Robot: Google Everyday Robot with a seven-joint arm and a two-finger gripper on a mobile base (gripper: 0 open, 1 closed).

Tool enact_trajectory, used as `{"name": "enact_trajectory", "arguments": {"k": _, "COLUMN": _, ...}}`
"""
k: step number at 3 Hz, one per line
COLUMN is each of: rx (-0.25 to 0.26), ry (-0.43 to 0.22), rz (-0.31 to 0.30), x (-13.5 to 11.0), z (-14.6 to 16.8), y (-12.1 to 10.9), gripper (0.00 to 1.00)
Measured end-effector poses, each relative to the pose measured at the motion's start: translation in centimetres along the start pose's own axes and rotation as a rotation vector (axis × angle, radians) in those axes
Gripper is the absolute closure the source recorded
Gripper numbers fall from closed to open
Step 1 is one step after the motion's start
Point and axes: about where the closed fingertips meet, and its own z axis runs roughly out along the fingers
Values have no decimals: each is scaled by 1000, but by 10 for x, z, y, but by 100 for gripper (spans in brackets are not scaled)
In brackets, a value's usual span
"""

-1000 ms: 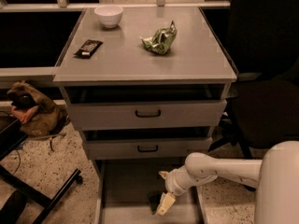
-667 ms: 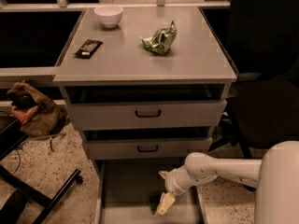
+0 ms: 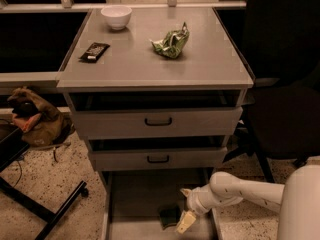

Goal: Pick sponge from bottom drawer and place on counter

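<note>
The bottom drawer (image 3: 135, 199) is pulled out under the cabinet, a shallow grey tray. The sponge (image 3: 169, 215) lies on its floor just right of the middle, a small dark green pad. My gripper (image 3: 184, 219) reaches down into the drawer from the right, on the white arm; its pale fingers (image 3: 186, 222) sit right beside the sponge's right edge and touch or almost touch it. The counter (image 3: 150, 59) is the flat grey cabinet top above.
On the counter stand a white bowl (image 3: 116, 16), a black candy bar wrapper (image 3: 94, 51) and a crumpled green foil snack bag (image 3: 171, 42). Two drawers with black handles (image 3: 158, 121) are partly open. A brown bag (image 3: 35, 116) and a black frame (image 3: 45, 209) lie on the floor at the left.
</note>
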Motion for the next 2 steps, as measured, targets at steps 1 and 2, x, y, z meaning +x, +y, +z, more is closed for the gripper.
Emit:
{"name": "enact_trajectory", "arguments": {"k": 1, "rx": 0, "ry": 0, "rz": 0, "x": 0, "z": 0, "y": 0, "gripper": 0}}
{"name": "enact_trajectory", "arguments": {"k": 2, "rx": -7, "ry": -40, "rz": -4, "x": 7, "z": 18, "y": -11, "gripper": 0}}
